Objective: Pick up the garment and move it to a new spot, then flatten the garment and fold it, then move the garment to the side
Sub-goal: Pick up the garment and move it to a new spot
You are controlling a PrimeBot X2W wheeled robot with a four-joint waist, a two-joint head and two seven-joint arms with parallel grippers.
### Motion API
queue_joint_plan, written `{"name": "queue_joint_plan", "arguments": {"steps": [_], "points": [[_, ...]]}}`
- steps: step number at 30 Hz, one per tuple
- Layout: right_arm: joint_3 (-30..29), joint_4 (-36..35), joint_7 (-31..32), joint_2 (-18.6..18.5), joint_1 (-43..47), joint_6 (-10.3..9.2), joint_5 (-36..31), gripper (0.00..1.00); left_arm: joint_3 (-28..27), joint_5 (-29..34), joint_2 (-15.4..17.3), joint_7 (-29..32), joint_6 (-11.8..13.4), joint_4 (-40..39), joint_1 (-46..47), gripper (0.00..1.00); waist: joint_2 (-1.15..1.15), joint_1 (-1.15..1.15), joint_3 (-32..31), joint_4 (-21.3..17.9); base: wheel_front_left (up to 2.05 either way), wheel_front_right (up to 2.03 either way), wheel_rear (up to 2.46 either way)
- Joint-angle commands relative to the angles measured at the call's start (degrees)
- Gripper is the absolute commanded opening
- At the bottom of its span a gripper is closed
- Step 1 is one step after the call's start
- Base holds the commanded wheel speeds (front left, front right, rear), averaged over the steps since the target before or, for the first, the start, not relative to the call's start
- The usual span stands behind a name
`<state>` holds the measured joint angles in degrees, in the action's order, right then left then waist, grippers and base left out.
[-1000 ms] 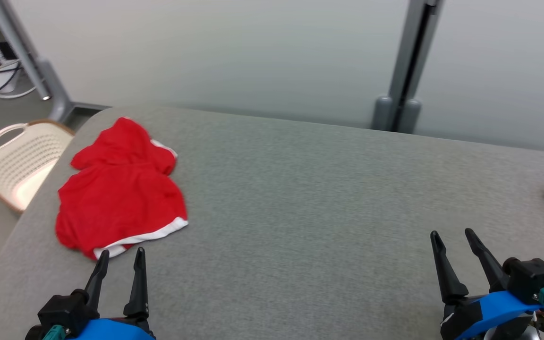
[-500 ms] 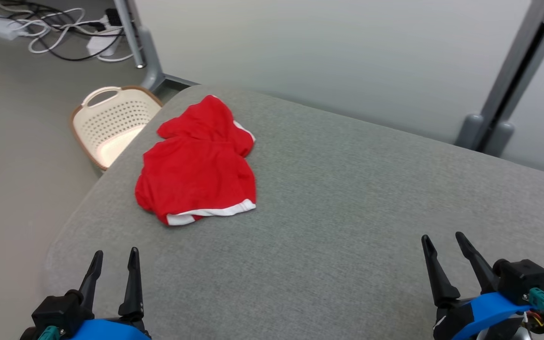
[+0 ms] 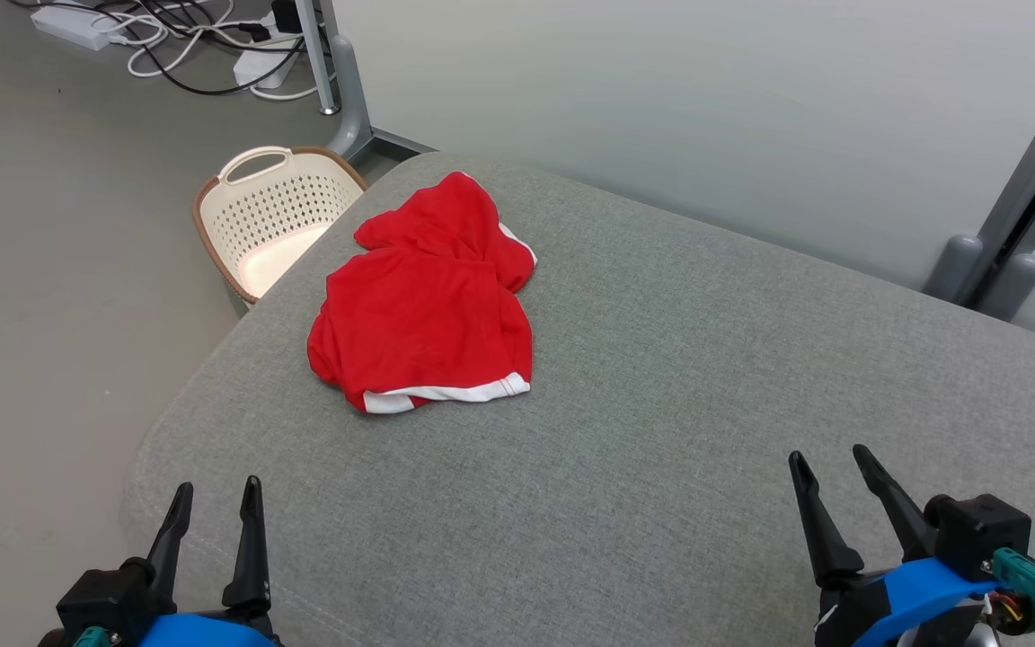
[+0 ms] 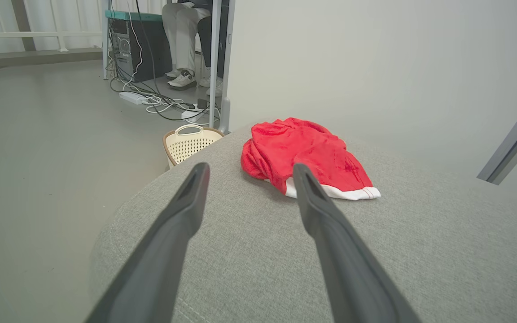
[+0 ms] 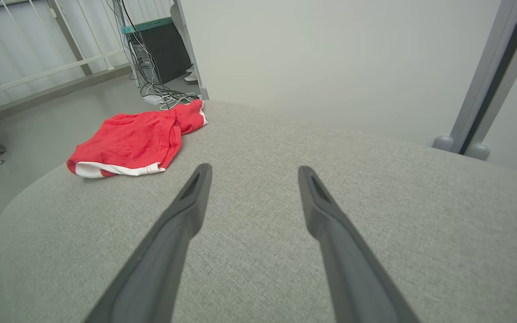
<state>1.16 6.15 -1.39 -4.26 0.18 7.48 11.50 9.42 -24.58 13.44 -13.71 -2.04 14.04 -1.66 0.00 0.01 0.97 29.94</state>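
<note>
Left end effector [image 3: 217, 483], right end effector [image 3: 827, 451] agape; crumpled garment [image 3: 428, 310]; basket [image 3: 252, 193] half behind table [image 3: 661, 404].

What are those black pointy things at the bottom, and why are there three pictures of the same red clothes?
Those are a robot's two hands, called grippers. Each has two long dark fingers. One picture comes from a camera on the robot's head, looking down: its left gripper is at the lower left and its right gripper at the lower right. The other two come from small cameras on its wrists, looking out between the fingers. On the grey padded table lies a crumpled red garment with white trim. A cream basket stands on the floor beside the table. Both grippers are open, hold nothing and are not touching the garment.
</note>
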Motion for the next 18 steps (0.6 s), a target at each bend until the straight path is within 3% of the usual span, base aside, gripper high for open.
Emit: {"name": "queue_joint_plan", "arguments": {"steps": [1, 11, 18], "points": [[0.1, 0.1, -0.2, -0.3, -0.5, 0.03, 0.1, 1.00, 0.0, -0.3, 0.3, 0.0, 0.2, -0.3, -0.5, 1.00, 0.00, -0.01, -0.1, -0.1, 0.00, 0.00, 0.00], [0.3, -1.1, 0.3, -0.9, -0.7, 0.03, 0.1, 1.00, -1.0, -3.6, 0.1, 5.2, 0.4, -3.0, 4.6, 1.00, 0.00, -0.01, 1.5, -2.2, 0.00, 0.00, 0.00], [1.4, -3.1, 1.7, -2.4, -2.2, 0.03, -0.4, 1.00, -3.8, -8.1, 2.8, 15.7, 1.6, -4.7, 13.3, 1.00, 0.00, -0.01, 5.8, -5.2, 0.00, 0.00, 0.00]]}}
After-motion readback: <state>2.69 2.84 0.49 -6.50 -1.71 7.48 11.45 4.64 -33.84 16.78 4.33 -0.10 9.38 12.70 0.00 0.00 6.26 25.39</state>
